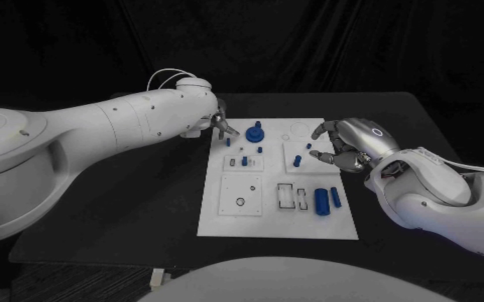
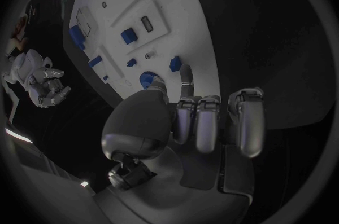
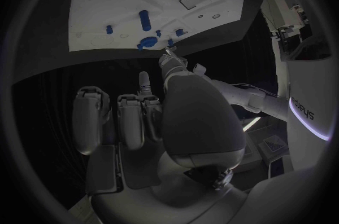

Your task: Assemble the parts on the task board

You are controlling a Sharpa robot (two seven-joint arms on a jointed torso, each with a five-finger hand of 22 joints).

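White task board [image 1: 227,211] is showing smooth matt plastic, blue parts [image 1: 321,200] looking like glossy plastic, both hands [image 1: 348,145] gleaming as satin metal, white arm shells [image 1: 121,124] shining glossy, black table [image 1: 131,204] lying matt under dull draped backdrop cloth [image 1: 303,29].

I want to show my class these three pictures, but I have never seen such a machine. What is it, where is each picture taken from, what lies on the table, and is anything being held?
This is a robot with two white arms, each ending in a silver many-fingered hand. One picture looks down from the robot's head. The two round ones come from cameras at its wrists, looking past each hand.

On the black table lies a flat white plastic task board with slots and holes. Small blue plastic parts lie on it or stand in it, among them a round blue knob-like piece.

The left hand reaches over the board's far left corner; the right hand hovers at its right edge. Neither seems to hold anything.
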